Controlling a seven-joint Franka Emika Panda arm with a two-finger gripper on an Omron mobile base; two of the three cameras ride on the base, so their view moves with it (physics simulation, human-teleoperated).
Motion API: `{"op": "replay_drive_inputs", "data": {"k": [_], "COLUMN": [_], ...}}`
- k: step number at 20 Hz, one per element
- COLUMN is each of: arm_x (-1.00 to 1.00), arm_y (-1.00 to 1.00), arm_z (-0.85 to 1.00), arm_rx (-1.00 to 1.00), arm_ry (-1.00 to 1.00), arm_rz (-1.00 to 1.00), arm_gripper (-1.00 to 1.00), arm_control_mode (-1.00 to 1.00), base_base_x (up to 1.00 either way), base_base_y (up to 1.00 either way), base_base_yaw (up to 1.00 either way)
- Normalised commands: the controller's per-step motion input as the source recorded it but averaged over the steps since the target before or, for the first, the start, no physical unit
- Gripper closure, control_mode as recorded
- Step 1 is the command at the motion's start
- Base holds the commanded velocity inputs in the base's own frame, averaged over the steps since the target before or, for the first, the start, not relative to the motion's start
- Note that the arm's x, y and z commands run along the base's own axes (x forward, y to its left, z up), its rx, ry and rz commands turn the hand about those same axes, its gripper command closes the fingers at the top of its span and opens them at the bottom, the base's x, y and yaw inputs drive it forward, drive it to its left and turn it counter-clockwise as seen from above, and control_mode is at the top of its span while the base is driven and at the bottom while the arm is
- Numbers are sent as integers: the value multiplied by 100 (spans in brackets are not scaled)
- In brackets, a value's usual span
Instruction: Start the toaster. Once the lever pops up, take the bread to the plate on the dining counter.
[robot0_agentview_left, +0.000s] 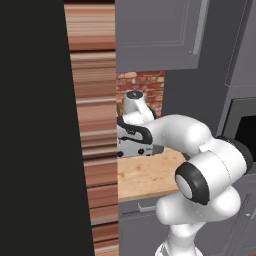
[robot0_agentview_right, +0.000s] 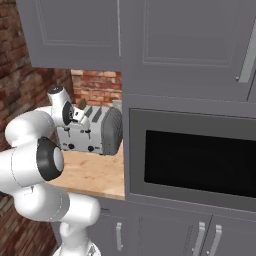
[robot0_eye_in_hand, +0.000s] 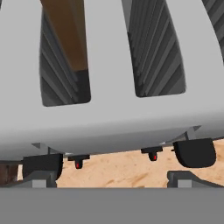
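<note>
One bread (robot0_eye_in_hand: 65, 35) slice in toaster (robot0_eye_in_hand: 109, 118) slot, hand view; tool (robot0_eye_in_hand: 113, 179) spread.

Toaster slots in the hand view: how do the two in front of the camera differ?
The left slot holds the brown bread, standing on edge inside it; the right slot shows nothing but ribbed grey walls. The left slot reads brown above and dark below; the right slot is grey throughout. Both are long, round-cornered openings in the silver toaster top.

Bread (robot0_eye_in_hand: 65, 35) in toaster (robot0_agentview_right: 95, 130) slot; toaster on wooden counter (robot0_agentview_right: 95, 175), left of microwave (robot0_agentview_right: 200, 160).
</note>
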Motion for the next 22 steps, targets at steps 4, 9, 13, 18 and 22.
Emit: {"op": "replay_drive_inputs", "data": {"k": [4,9,13,18,22], "arm_x": [0,0,0,0,0], "arm_y": [0,0,0,0,0], "arm_z": [-6,-12,-14,-16,-16], "arm_rx": [0,0,0,0,0], "arm_ry": [0,0,0,0,0], "arm_rz": [0,0,0,0,0], "arm_gripper": [-100,-100,-100,-100,-100], "arm_control_mode": [-100,-100,-100,-100,-100], "base_base_x": [0,0,0,0,0], "base_base_y": [0,0,0,0,0], "base_base_yaw": [0,0,0,0,0]}}
